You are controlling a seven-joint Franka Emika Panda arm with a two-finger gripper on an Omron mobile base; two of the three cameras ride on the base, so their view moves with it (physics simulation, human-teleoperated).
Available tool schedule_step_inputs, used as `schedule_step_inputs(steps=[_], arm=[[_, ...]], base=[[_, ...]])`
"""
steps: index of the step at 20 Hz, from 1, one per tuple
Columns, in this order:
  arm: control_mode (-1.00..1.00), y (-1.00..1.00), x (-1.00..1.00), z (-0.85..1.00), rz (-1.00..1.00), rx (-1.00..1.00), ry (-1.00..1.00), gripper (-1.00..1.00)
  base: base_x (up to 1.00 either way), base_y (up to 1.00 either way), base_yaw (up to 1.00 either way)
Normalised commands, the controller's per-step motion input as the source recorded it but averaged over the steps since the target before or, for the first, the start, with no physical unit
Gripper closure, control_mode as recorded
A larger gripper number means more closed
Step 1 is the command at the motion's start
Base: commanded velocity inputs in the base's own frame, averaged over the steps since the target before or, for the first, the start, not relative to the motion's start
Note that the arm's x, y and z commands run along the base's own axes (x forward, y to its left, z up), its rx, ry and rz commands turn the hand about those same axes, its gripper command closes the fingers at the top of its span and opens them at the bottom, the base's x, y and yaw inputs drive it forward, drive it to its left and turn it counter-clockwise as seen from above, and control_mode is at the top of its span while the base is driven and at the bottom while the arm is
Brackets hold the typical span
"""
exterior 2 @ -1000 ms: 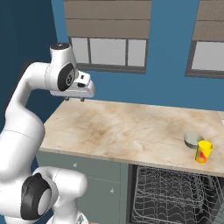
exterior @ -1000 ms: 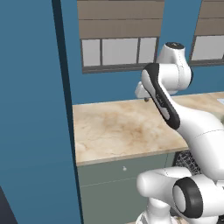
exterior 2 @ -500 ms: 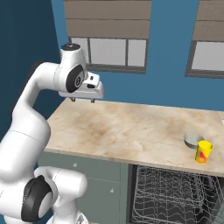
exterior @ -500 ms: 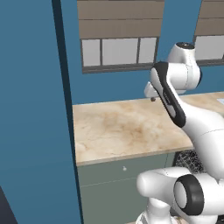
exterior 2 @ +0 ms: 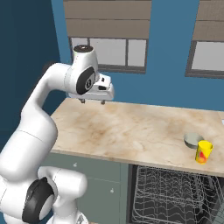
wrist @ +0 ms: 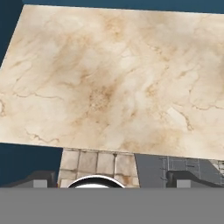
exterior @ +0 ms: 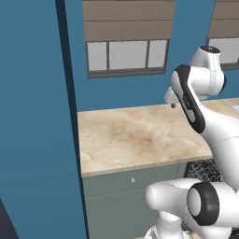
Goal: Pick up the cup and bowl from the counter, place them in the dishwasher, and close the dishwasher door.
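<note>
beige marbled counter (exterior 2: 131, 131) runs across the kitchen under a blue wall with windows (exterior 2: 111, 51). nearest the base, below the counter's front edge, the dishwasher (exterior 2: 175, 197) stands open, its wire rack (exterior 2: 170, 192) visible, with grey-green cabinet fronts (exterior 2: 94, 183) to its left. on the counter near the front edge, above the dishwasher, sits the yellow cup (exterior 2: 203, 151), and the pale grey bowl (exterior 2: 192, 140) is just behind it, touching or nearly so. farther back and well to the left, the gripper (exterior 2: 92, 101) hangs above the counter's rear part, pointing down, its two fingers spread wide apart with nothing between them. the cup and bowl lie well apart from the fingers, off to their right in the right base view. the hand view looks down on bare marbled stone.
</note>
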Motion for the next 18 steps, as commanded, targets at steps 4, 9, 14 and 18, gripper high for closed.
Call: schedule_step_inputs(steps=[4,9,14,18], arm=[[-1.00,-0.44,0.00,-0.09,0.00,0.00,0.00,-1.00],[-1.00,-0.42,0.00,-0.14,0.00,0.00,0.00,-1.00],[-1.00,-0.40,0.00,-0.14,0.00,-0.02,0.00,-1.00],[-1.00,-0.40,0.00,-0.11,0.00,0.00,0.00,-1.00]], base=[[0.00,0.00,0.00],[0.00,0.00,0.00],[0.00,0.00,0.00],[0.00,0.00,0.00]])
